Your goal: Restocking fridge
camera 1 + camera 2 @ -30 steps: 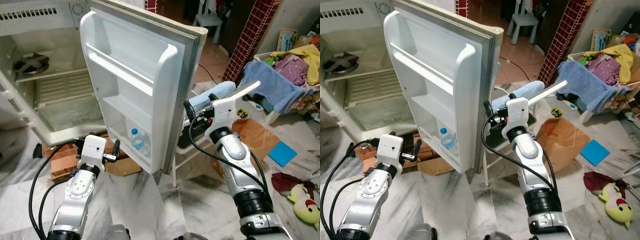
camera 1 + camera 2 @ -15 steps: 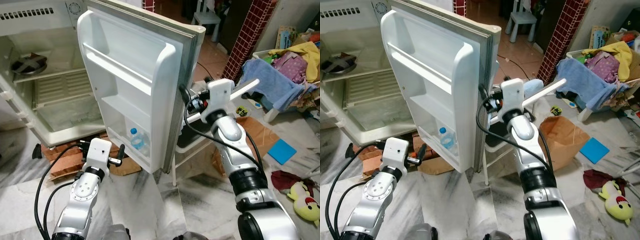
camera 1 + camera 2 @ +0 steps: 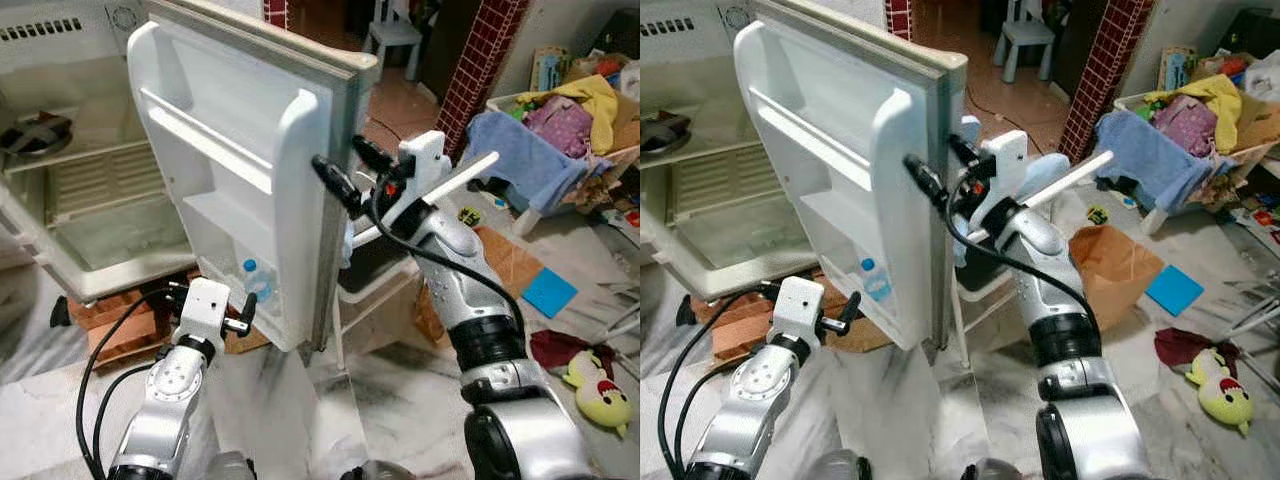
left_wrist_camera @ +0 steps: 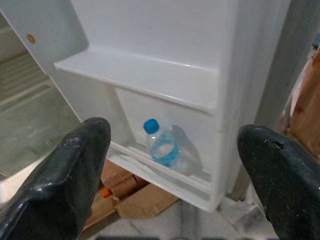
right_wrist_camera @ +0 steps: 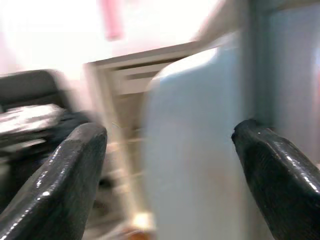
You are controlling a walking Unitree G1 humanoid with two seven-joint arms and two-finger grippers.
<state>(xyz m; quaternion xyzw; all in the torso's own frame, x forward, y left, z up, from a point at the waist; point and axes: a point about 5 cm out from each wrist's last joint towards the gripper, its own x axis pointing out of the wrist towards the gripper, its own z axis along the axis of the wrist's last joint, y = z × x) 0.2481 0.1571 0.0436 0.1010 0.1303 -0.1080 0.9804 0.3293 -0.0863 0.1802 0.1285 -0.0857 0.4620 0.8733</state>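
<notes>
From the head cameras, the fridge door (image 3: pixel 250 170) stood wide open, its inner shelves facing the robot, and a water bottle (image 3: pixel 257 281) with a blue cap sat in the lowest door shelf. The fridge cabinet (image 3: pixel 70 200) gaped behind it on the left. The right gripper (image 3: pixel 345 170) was raised at the door's outer edge, its two black fingers spread apart, one on either side of that edge. The left gripper (image 3: pixel 213 313) hung low, just in front of the bottom of the door. A pile of clothes (image 3: pixel 560 130) lay off to the right, with a plush toy (image 3: pixel 597 390) on the marble floor (image 3: pixel 300 400).

The left wrist camera looked between widely parted fingers (image 4: pixel 60 170) at the bottle (image 4: pixel 162 145) standing in the bottom door shelf (image 4: pixel 165 180).

The right wrist camera was blurred; its fingers (image 5: pixel 65 175) stood well apart, with the pale door (image 5: pixel 195 150) between them.
</notes>
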